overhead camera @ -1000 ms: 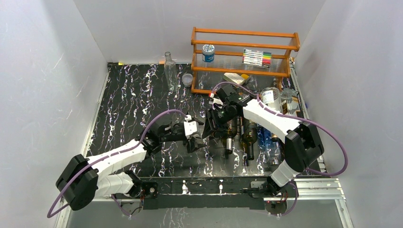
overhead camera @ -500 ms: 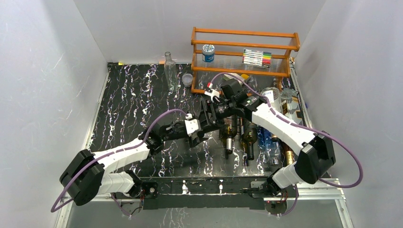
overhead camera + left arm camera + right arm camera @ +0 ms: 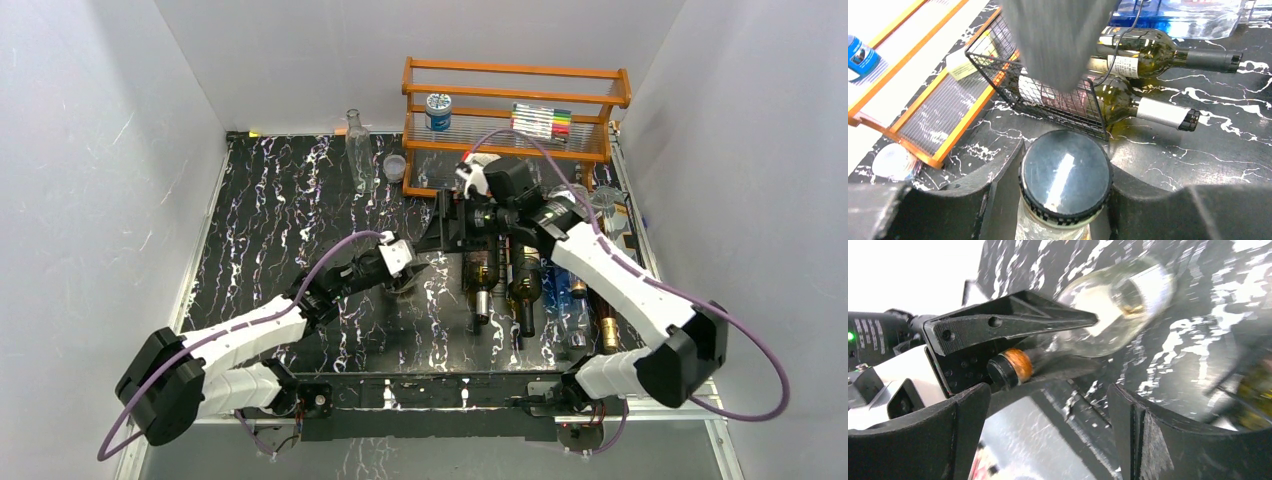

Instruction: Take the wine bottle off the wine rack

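Left wrist view gives me the clearest read: my left tool (image 3: 1065,172) is clamped on the wine bottle (image 3: 1065,177) at its neck, one black finger pressed to each side of the round black screw cap, which I see end-on. The bottle is out of the wine rack (image 3: 1063,107), just in front of the rack's mesh end and apart from it. Two more bottles lie on their sides in the rack with their necks poking out of its open end, one with a dark capsule (image 3: 1210,59), one with a silvery capsule (image 3: 1163,111). Both carry pale labels, but the print is too small for me to read.

From the right wrist camera, my right tool (image 3: 1048,405) stands wide apart with nothing between its fingers. Beyond it the held bottle shows a copper band behind the cap and a pale label, blurred and unreadable.

On the top external view the left tool sits just left of the rack over the marbled tabletop (image 3: 270,220), and the right tool hangs near the rack's far-left corner. Behind the rack stands the orange shelf (image 3: 515,95), holding a blue can (image 3: 438,110) and a pack of markers (image 3: 541,122); their writing is illegible.
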Tool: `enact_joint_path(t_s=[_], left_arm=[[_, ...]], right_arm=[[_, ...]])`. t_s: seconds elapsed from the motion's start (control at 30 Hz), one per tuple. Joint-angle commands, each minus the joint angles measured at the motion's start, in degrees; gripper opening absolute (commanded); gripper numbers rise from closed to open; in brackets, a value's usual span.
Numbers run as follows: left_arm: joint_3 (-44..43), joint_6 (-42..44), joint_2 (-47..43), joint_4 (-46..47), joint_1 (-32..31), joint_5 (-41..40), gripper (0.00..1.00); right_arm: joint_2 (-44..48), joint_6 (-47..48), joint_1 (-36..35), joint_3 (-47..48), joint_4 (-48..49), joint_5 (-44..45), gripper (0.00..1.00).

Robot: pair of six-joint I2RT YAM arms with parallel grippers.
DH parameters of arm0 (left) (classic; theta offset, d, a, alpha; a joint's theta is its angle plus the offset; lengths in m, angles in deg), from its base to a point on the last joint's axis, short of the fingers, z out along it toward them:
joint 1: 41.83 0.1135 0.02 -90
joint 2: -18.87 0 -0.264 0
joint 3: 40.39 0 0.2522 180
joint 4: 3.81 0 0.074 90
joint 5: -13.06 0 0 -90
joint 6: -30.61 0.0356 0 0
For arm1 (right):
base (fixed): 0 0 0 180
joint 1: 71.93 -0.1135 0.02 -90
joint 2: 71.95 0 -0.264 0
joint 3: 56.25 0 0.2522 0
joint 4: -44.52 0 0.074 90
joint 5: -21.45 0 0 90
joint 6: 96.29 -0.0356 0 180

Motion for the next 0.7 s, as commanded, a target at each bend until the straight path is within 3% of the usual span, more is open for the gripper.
enact_joint_path(t_s=[0.0,0.1,0.27,0.37,0.67], left_arm=[[1.00,-2.96,-2.42,-4.44,-0.20,-4.43,0.11],[0.98,-5.33,-3.02,-3.56,-0.20,-8.80,0.00],[-0.04,-10.43,-3.11,-0.52,1.53,-21.51,0.00],[-4.35,-14.80,-1.84,-3.19,6.77,-25.89,0.00],[-15.29,-19.83,4.51,-5.78,20.04,-33.03,0.00]], right_arm=[[8.24,4.93,0.68,6.09,-8.42,18.41,0.98],[13.08,5.86,0.63,5.09,-12.06,26.27,0.98],[23.56,1.76,0.59,-3.26,-12.23,35.33,0.98],[26.98,0.23,0.62,-6.62,-11.35,37.07,0.98],[26.13,2.55,0.65,1.06,-16.59,50.35,0.98]])
